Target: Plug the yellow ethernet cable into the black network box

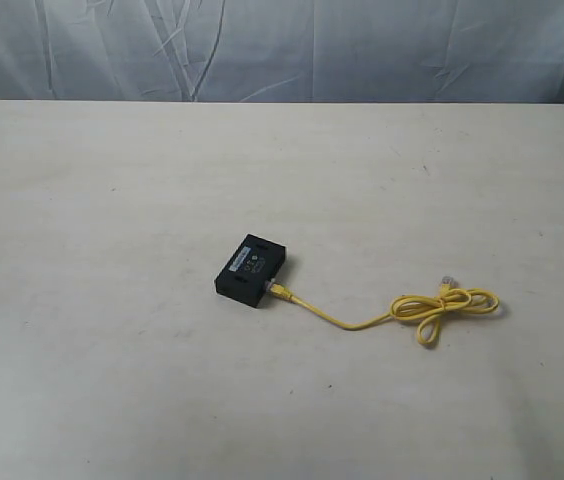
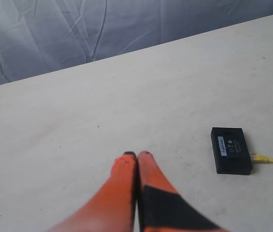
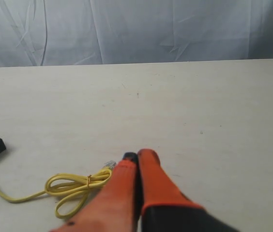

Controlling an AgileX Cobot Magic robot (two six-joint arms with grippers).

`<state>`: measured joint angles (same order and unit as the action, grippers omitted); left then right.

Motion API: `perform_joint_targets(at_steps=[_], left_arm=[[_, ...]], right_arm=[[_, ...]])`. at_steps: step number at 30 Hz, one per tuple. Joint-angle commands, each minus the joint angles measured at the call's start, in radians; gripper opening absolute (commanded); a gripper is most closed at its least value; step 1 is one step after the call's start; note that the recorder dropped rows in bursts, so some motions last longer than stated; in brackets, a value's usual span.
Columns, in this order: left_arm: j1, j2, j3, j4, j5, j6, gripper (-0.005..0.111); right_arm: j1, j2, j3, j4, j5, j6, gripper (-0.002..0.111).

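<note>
The network box (image 1: 252,270) lies on the table (image 1: 112,380) just left of centre frame. The ethernet cable (image 1: 347,322) meets its right side and runs right to a looped bundle (image 1: 447,305), its free plug (image 1: 447,281) just above. A curtain (image 1: 282,45) spans the top.

A pale beige table (image 1: 112,380) runs back to a wrinkled grey-blue cloth backdrop (image 1: 282,50).

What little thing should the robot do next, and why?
I'd guess: move the right end effector to the plug at the box and press it gently in. The cable end seems to sit in the box, but how deep is unclear. Both it and the left end effector are shut, holding nothing.
</note>
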<state>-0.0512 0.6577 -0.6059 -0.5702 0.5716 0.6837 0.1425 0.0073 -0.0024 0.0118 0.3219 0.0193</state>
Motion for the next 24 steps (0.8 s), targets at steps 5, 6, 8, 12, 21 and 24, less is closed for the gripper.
perform_joint_targets(at_steps=[5,6,8,12,21,24], left_arm=[[-0.002,-0.022,0.007,0.126,0.002,0.014,0.0],[-0.002,-0.031,0.007,0.126,0.002,0.014,0.0],[-0.002,-0.055,0.01,0.126,-0.005,0.014,0.0],[-0.002,-0.116,0.053,0.148,-0.05,0.014,0.0],[0.0,-0.414,0.34,0.23,-0.187,0.014,0.0],[0.0,-0.515,0.436,0.234,-0.251,0.014,0.0]], right_arm=[[-0.002,-0.007,0.002,-0.004,0.003,0.0,0.0],[-0.002,-0.007,0.002,-0.004,0.003,0.0,0.0],[-0.002,-0.007,0.002,-0.004,0.003,0.0,0.0],[-0.002,-0.007,0.002,-0.004,0.003,0.0,0.0],[-0.002,-0.007,0.002,0.001,-0.007,0.0,0.0],[-0.002,-0.007,0.002,0.001,-0.007,0.0,0.0]])
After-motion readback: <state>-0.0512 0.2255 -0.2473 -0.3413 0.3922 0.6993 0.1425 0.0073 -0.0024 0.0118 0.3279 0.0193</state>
